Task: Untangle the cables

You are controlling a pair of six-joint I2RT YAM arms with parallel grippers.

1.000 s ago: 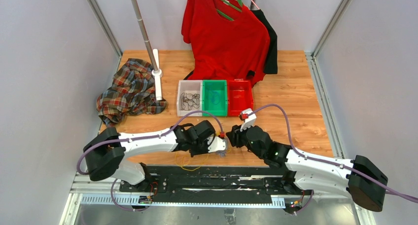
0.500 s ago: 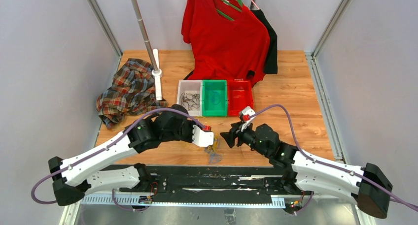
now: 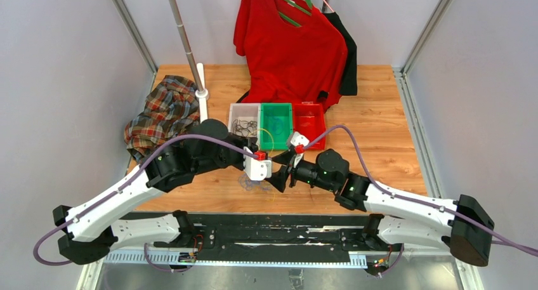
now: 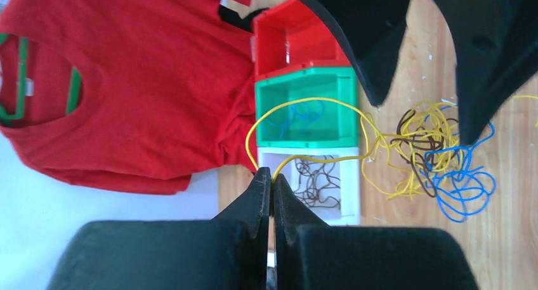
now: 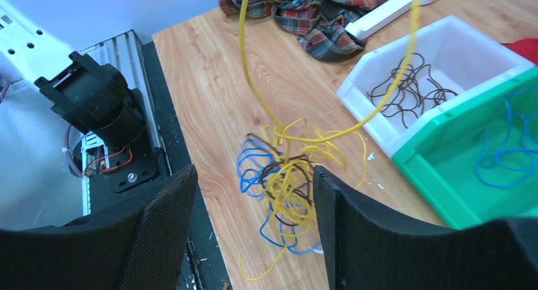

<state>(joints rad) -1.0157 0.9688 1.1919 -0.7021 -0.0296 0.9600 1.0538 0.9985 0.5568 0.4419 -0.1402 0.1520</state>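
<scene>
A tangle of thin yellow, blue and dark brown cables (image 5: 288, 188) lies on the wooden table in front of the bins, also seen in the top view as the tangle (image 3: 254, 182). My left gripper (image 4: 272, 174) is shut on a yellow cable (image 4: 298, 106), which rises from the tangle in a raised loop. My right gripper (image 5: 252, 176) is open well above the tangle, its fingers not around it. Dark cables (image 4: 317, 179) lie in the white bin (image 3: 232, 128). A blue cable (image 5: 507, 157) lies in the green bin (image 3: 262, 126).
An empty-looking red bin (image 3: 322, 125) stands right of the green one. A plaid shirt (image 3: 162, 115) lies at the back left beside a pole stand (image 3: 202, 99). A red T-shirt (image 3: 288, 42) hangs on a hanger at the back. The black rail (image 3: 273, 230) borders the near edge.
My left gripper shut on the yellow cable, then rose and moved away from the near edge, drawing the cable up. My right gripper opened and moved left over the tangle.
</scene>
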